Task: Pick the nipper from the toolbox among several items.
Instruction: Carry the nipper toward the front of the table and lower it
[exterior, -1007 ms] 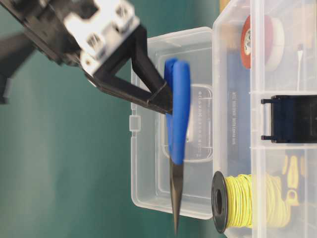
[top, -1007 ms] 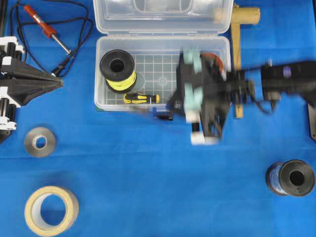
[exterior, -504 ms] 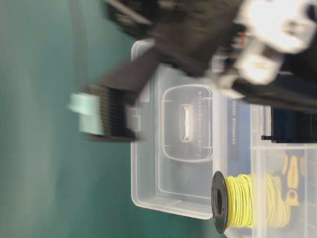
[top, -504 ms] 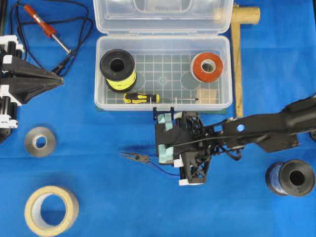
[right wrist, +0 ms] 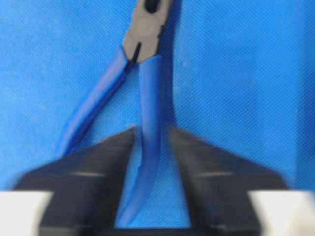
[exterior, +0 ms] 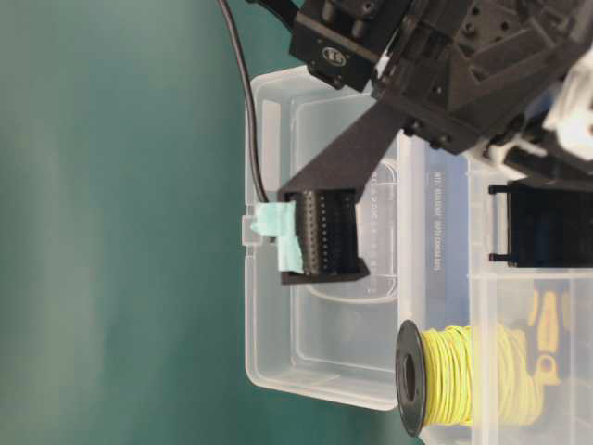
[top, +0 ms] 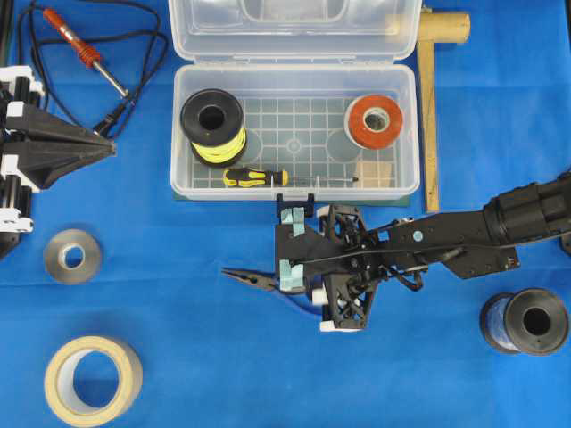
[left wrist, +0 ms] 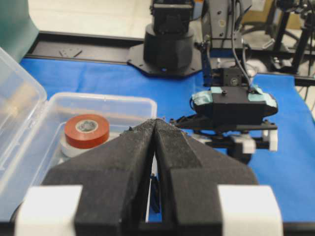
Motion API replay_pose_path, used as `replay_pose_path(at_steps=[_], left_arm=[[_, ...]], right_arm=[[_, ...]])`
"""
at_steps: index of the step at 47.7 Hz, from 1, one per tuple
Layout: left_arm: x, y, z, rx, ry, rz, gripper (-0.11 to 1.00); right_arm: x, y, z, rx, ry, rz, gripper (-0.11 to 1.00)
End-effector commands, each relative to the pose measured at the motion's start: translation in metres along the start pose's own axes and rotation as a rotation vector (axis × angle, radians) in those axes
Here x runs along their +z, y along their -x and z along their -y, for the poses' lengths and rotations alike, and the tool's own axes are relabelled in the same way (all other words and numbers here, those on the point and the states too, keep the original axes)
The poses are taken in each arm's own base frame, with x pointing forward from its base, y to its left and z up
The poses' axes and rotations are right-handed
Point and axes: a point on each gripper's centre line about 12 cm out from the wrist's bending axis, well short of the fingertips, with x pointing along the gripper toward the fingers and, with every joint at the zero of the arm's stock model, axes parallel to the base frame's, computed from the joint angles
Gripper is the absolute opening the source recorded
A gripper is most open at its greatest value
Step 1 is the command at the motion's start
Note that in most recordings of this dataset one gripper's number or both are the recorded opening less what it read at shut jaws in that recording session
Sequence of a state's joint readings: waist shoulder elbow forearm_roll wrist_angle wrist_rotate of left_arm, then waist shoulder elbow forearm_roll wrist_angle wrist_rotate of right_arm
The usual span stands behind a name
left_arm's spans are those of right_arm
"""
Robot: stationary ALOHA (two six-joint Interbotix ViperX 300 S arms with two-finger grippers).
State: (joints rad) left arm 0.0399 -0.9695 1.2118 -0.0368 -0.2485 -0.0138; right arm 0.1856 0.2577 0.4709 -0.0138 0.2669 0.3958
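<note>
nipper [top: 254,282] on the desk [top: 178,357] in front of the toolbox [top: 294,183], one handle between the right gripper [top: 290,245] fingers [top: 288,272], screwdriver [top: 254,177] and two spools inside the toolbox, left gripper [top: 109,147] well to its left

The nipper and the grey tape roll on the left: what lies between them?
Nothing. In the overhead view, only bare blue cloth separates the nipper from the grey tape roll.

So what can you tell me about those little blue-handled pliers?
The nipper is a small pair of pliers with two thin, curved blue handles, plastic-looking, and dark pointed metal jaws. It lies on the blue cloth in front of the toolbox, outside it, tips pointing away from the right hand. One handle runs between that hand's parted fingers; the other splays out to the side.
</note>
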Motion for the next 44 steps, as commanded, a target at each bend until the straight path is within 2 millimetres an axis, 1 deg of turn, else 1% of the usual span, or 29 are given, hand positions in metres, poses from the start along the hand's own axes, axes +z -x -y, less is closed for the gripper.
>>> replay_pose_path(at_steps=[1, 5, 7, 9, 13, 17, 21, 24, 30, 34, 35, 40, 44], left_arm=[[0.004, -0.001, 0.0, 0.002, 0.0, 0.008, 0.0], [0.004, -0.001, 0.0, 0.002, 0.0, 0.009, 0.0], [0.004, -0.001, 0.0, 0.002, 0.0, 0.009, 0.0], [0.004, -0.001, 0.0, 0.002, 0.0, 0.009, 0.0], [0.004, -0.001, 0.0, 0.002, 0.002, 0.008, 0.0], [0.003, -0.001, 0.0, 0.002, 0.002, 0.006, 0.0], [0.004, -0.001, 0.0, 0.002, 0.003, 0.009, 0.0], [0.004, -0.001, 0.0, 0.001, 0.002, 0.011, 0.0], [0.006, 0.0, 0.0, 0.001, 0.003, 0.017, 0.0], [0.007, 0.001, 0.0, 0.001, 0.002, 0.022, 0.0], [0.006, 0.001, 0.0, 0.0, 0.003, 0.02, 0.0], [0.007, 0.001, 0.0, 0.001, 0.003, 0.023, 0.0], [0.007, 0.001, 0.0, 0.001, 0.003, 0.023, 0.0]], right_arm=[[0.015, 0.02, -0.005, 0.016, 0.003, 0.046, 0.52], [0.025, 0.044, -0.006, 0.019, 0.015, 0.075, 0.75], [0.03, 0.058, -0.006, 0.019, 0.026, 0.1, 0.83], [0.035, 0.074, -0.007, 0.021, 0.046, 0.13, 0.84], [0.042, 0.11, -0.004, 0.015, 0.082, 0.197, 0.78], [0.041, 0.14, 0.004, 0.001, 0.106, 0.251, 0.8], [0.037, 0.166, 0.016, -0.013, 0.108, 0.305, 0.8], [0.028, 0.185, 0.027, -0.023, 0.105, 0.348, 0.8], [0.005, 0.21, 0.044, -0.02, 0.083, 0.43, 0.8], [-0.014, 0.226, 0.051, -0.007, 0.08, 0.491, 0.8], [-0.021, 0.23, 0.054, -0.001, 0.08, 0.513, 0.8], [-0.046, 0.243, 0.061, 0.019, 0.077, 0.587, 0.8], [-0.067, 0.246, 0.068, 0.027, 0.074, 0.632, 0.8]])
